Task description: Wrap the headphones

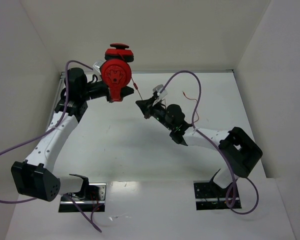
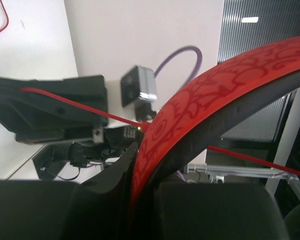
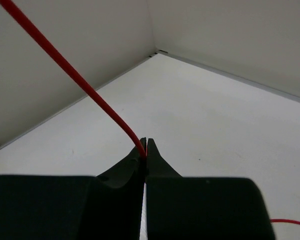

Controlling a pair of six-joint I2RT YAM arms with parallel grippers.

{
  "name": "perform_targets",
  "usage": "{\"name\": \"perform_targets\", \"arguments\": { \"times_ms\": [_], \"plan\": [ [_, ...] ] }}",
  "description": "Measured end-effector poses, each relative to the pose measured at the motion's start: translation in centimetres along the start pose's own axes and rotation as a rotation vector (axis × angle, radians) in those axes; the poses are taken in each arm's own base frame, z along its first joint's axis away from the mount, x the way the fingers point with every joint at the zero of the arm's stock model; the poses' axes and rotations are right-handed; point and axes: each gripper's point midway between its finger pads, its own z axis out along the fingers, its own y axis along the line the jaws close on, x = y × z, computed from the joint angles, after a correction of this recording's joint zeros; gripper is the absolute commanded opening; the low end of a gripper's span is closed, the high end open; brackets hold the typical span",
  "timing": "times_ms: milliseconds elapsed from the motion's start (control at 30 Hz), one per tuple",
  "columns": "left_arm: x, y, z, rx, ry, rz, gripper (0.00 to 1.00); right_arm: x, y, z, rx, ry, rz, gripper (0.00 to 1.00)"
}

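The red headphones [image 1: 116, 73] hang in the air at the back left, one round cup facing the top camera, the other cup behind it. My left gripper [image 1: 111, 93] is shut on their red band [image 2: 190, 110], which has black padding inside. The thin red cord [image 1: 136, 87] runs tight from the headphones to my right gripper [image 1: 140, 103], which is shut on it. In the right wrist view the cord [image 3: 75, 75] runs up to the left from the pinched fingertips [image 3: 146, 146]. A loose cord end [image 1: 191, 101] lies on the table further right.
White walls enclose the white table [image 1: 140, 150] at the back and both sides. Purple robot cables [image 1: 190, 75] loop over both arms. The right arm's wrist camera [image 2: 139, 86] shows in the left wrist view.
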Motion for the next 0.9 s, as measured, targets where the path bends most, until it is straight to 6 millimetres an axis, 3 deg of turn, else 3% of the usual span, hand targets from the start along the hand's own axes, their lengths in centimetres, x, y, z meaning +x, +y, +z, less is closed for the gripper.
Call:
{"name": "perform_targets", "arguments": {
  "times_ms": [167, 367, 567, 900],
  "plan": [
    [0.7, -0.9, -0.4, 0.005, 0.034, 0.07, 0.0, 1.3, -1.6, 0.7, 0.065, 0.012, -0.059, 0.01],
    [2.3, -0.8, -1.2, 0.008, 0.094, 0.154, 0.0, -1.8, -2.9, 2.6, 0.101, -0.064, -0.151, 0.01],
    [5.1, 1.2, -2.8, -0.012, 0.15, 0.174, 0.0, -2.3, -4.1, 4.0, 0.121, -0.077, -0.218, 0.01],
    [9.0, 5.9, -4.9, -0.057, 0.222, 0.157, 0.0, -2.6, -3.2, 7.3, 0.043, -0.099, -0.266, 0.01]
  ]
}}
